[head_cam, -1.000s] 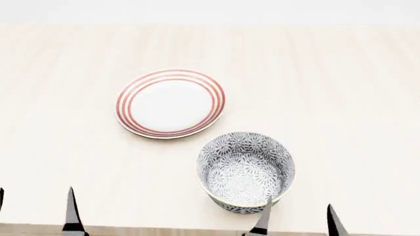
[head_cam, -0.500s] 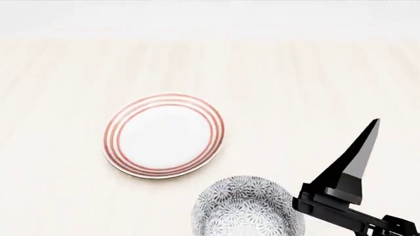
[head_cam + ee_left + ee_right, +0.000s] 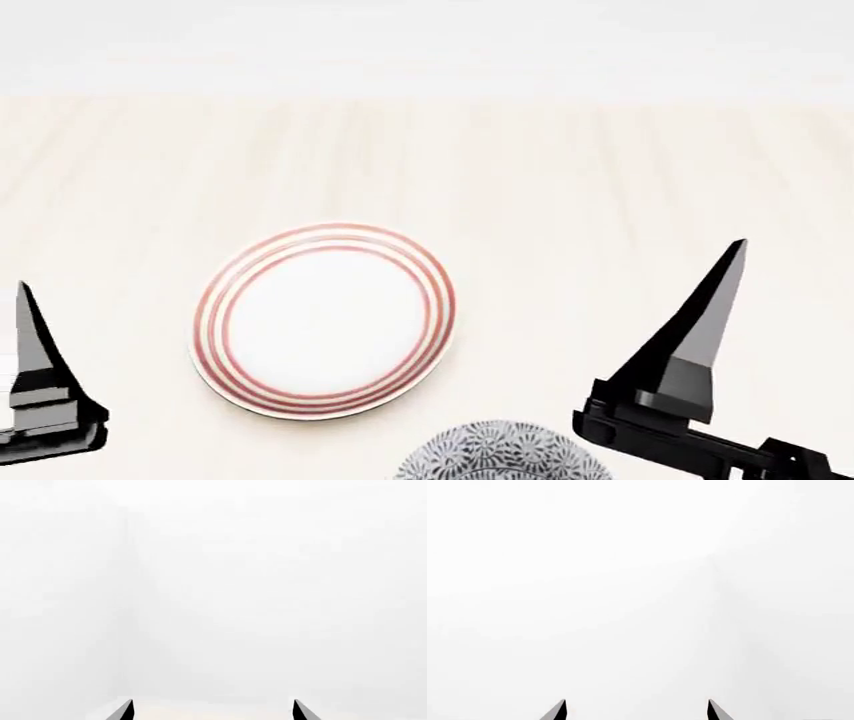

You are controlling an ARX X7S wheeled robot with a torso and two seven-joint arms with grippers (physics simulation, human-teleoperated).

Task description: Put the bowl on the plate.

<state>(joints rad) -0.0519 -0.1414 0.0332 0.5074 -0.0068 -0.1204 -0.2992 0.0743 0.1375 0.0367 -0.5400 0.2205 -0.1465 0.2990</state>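
Note:
The plate (image 3: pixel 324 318), white with three red rings, lies flat on the pale wooden table (image 3: pixel 601 170) left of the middle in the head view. Only the far rim of the grey-and-white patterned bowl (image 3: pixel 501 453) shows, at that view's lower edge, just right of the plate and apart from it. One dark finger (image 3: pixel 697 340) of the right arm stands raised to the right of the bowl, pointing up and away. Another finger (image 3: pixel 36 345), of the left arm, is raised at the far left. My left gripper (image 3: pixel 212 711) and my right gripper (image 3: pixel 637 711) are both open and empty, facing blank white.
The table's far edge (image 3: pixel 427 95) meets a white wall. Bare wood stretches behind the plate and on both sides of it. In the left wrist view a strip of the table (image 3: pixel 213 712) shows between the fingertips.
The head view has tilted up, so plate and bowl have slid down the picture and the bowl is now mostly cut off. Both arms have risen; the left finger has come into view.

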